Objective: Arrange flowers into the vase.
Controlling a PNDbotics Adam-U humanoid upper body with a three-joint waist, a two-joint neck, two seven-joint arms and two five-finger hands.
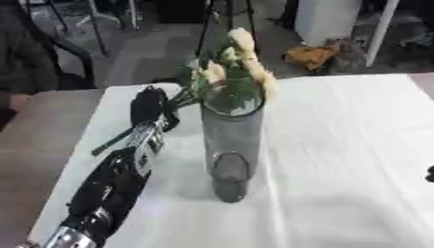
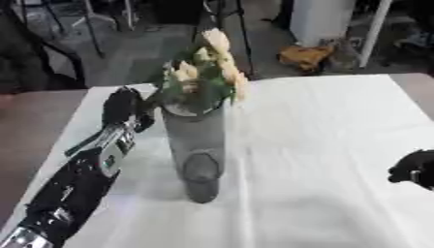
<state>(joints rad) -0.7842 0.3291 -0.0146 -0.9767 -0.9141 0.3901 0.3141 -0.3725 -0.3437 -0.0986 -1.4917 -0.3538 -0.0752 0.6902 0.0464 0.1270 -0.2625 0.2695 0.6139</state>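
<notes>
The left robot hand (image 1: 149, 107), black and reaching in from the lower left, is curled around the dark green stems (image 1: 127, 135) of a bunch of pale yellow flowers (image 1: 230, 68). The stems' long axis runs slantwise: their cut ends stick out below and to the left of the robot hand, while the blooms and green leaves lie up and to its right, behind the tall grey translucent cylindrical vase (image 1: 229, 145). That vase stands upright just to the right of the robot hand on the white-covered counter (image 1: 339, 145). No stems sit inside the vase yet, since the leaves are behind the rim. The left robot hand is by far the nearer. The right robot hand (image 2: 413, 170) shows only at the right edge, well apart, its fingers impossible to make out
</notes>
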